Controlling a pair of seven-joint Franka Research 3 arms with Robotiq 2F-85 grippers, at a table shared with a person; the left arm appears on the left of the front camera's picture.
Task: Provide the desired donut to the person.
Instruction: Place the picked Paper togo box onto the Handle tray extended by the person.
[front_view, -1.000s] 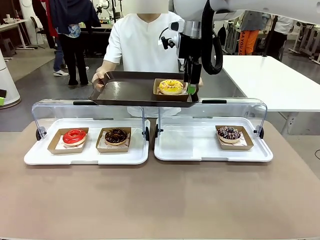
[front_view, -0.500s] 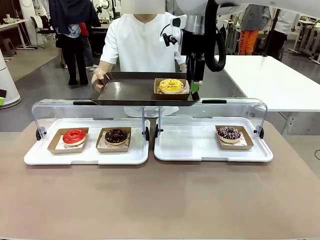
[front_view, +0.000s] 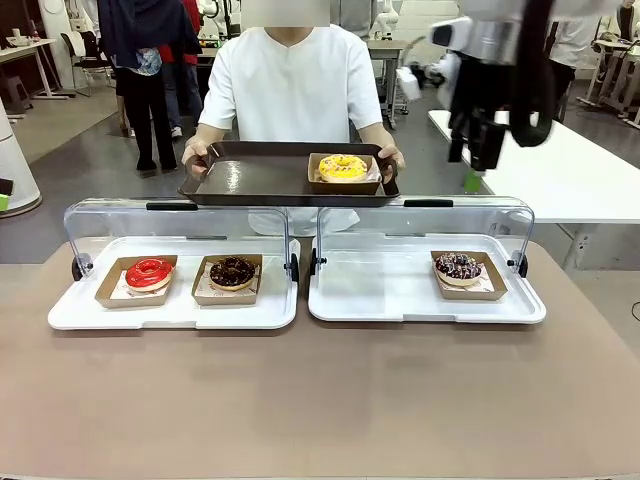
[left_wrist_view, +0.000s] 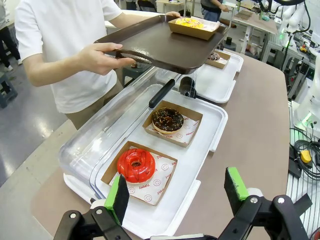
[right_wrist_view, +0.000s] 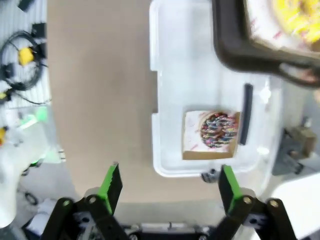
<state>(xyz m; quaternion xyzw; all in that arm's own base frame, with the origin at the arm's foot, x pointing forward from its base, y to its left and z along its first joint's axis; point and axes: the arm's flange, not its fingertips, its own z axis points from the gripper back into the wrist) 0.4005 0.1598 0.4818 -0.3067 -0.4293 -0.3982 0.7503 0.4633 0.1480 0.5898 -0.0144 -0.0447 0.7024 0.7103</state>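
— Where is the yellow donut (front_view: 343, 166)?
— In a brown card box (front_view: 343, 184) on the right half of the dark tray (front_view: 250, 180). The person (front_view: 290, 90) stands at the far side of the table (front_view: 320, 400) and holds that tray level by both ends, above the clear lids (front_view: 180, 225).

— And the right gripper (right_wrist_view: 169, 184)?
— Its jaws stand wide, green pads well apart, with nothing between them. In the front view it hangs high at the far right, well apart from the tray. Its wrist camera looks down on the sprinkled donut (right_wrist_view: 218, 130) in the right white tray (front_view: 400, 305), with the dark tray's edge at the top.

— The left gripper (left_wrist_view: 177, 190)?
— Also spread wide and empty. It hovers over the near left of the table, looking across the left white tray (left_wrist_view: 210, 117).

— What lies in that tray?
— The red donut (front_view: 149, 272) at the left and the chocolate donut (front_view: 232, 270) just beside it on the right, each in its own card box.
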